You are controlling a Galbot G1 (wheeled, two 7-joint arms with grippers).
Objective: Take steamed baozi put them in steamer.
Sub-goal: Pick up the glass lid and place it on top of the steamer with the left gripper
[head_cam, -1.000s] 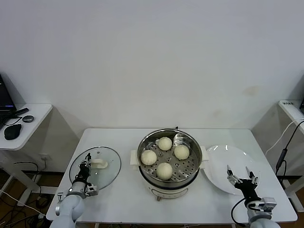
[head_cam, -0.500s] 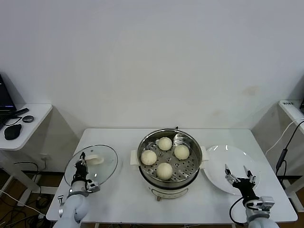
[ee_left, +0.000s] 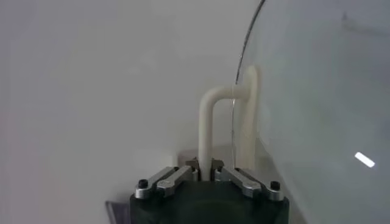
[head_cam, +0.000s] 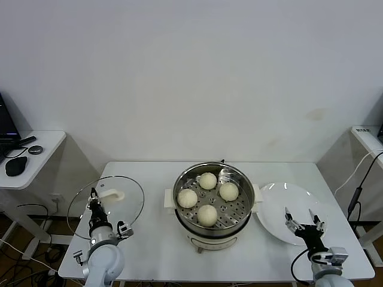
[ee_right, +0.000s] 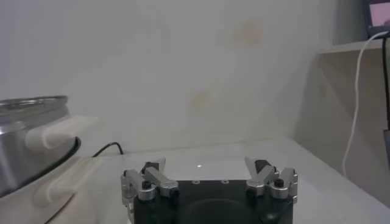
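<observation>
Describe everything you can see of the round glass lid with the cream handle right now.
The round clear glass lid with a cream handle has a thin metal rim. It is held roughly level, off the white table, at the table's left end beside the shiny steel steamer pot. The left gripper is shut on its cream loop handle. Nothing else touches it.

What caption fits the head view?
Left gripper lifts the lid; four baozi sit in the steamer.
</observation>
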